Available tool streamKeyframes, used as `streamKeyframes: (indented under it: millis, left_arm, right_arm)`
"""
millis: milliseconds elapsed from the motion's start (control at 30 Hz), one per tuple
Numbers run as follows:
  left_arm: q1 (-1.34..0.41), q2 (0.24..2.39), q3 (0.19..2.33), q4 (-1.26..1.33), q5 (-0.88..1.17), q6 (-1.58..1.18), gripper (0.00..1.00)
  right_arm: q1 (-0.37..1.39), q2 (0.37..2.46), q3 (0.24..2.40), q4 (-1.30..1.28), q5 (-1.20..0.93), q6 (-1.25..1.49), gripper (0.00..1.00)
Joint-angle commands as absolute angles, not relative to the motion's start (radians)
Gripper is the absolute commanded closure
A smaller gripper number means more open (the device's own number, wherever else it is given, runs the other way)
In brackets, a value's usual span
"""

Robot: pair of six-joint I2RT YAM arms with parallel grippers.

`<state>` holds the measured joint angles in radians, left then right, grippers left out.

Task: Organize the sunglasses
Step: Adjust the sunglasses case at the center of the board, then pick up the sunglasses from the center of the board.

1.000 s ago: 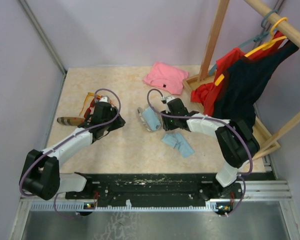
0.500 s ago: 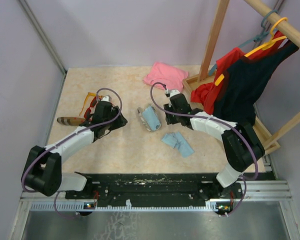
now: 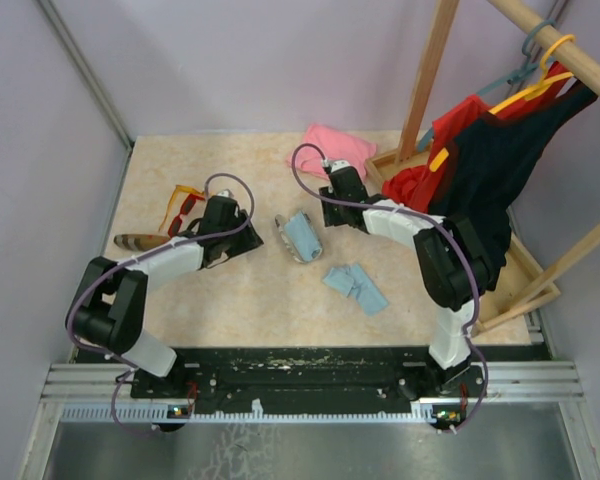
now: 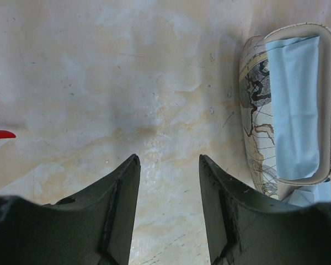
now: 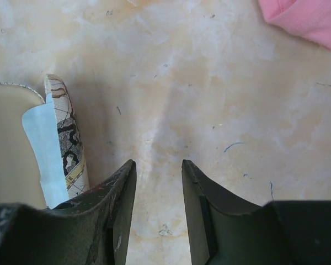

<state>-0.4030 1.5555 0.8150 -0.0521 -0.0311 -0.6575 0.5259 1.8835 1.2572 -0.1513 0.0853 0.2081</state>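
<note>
Reference: the open patterned case (image 3: 283, 232), with a light blue cloth (image 3: 302, 238) lying in it.

Position of the sunglasses: both pairs lie on the counter (image 3: 240, 160), well to the left of the case. The red-framed pair (image 3: 188, 207) and the orange-amber pair (image 3: 178, 190) sit close together. I cannot tell from the top view whether they touch. A brown case (image 3: 140, 241) lies further left of the reference case, just on the near side of the glasses.

Change over the last second:
- The left jaws were over bare counter between the sunglasses and the case. They have moved slightly towards the case, so the glasses are now easier to see. As far as I can tell they have not shifted.
- The right jaws have drawn back from the right side of the case to beyond it, towards the pink cloth (image 3: 332, 150).

Jaws:
- The left jaws are roughly half open, with only bare counter between them. In the left wrist view the case is at the right, and a red tip (image 4: 0, 134) at the left edge is probably part of the red pair.
- The right jaws are partly open, somewhat narrower, and empty. The case is at the left of the right wrist view.

Meaning: neither pair has been picked up. The case stands open and is free of both arms. I judge that stowing the glasses has not yet begun.
</note>
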Motion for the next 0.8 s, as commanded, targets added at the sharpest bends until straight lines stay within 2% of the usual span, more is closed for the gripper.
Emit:
streamKeyframes:
  millis: [0,333,567,767]
  left_arm:
    - [-0.397,1.51,0.827,-0.022,-0.047,-0.663,0.46]
    - [-0.385,1.436,0.871,-0.092,-0.188,-0.623,0.44]
    - [-0.382,1.387,0.857,-0.111,-0.187,-0.627,0.44]
    - [-0.343,1.342,0.883,-0.186,-0.282,-0.597,0.41]
  right_arm:
    - [0.51,1.833,1.281,-0.102,0.057,0.195,0.6]
    - [0.496,1.751,1.211,-0.067,-0.051,0.233,0.59]
    - [0.485,1.756,1.231,-0.087,-0.185,0.211,0.56]
    - [0.485,1.679,1.158,-0.074,-0.132,0.249,0.57]
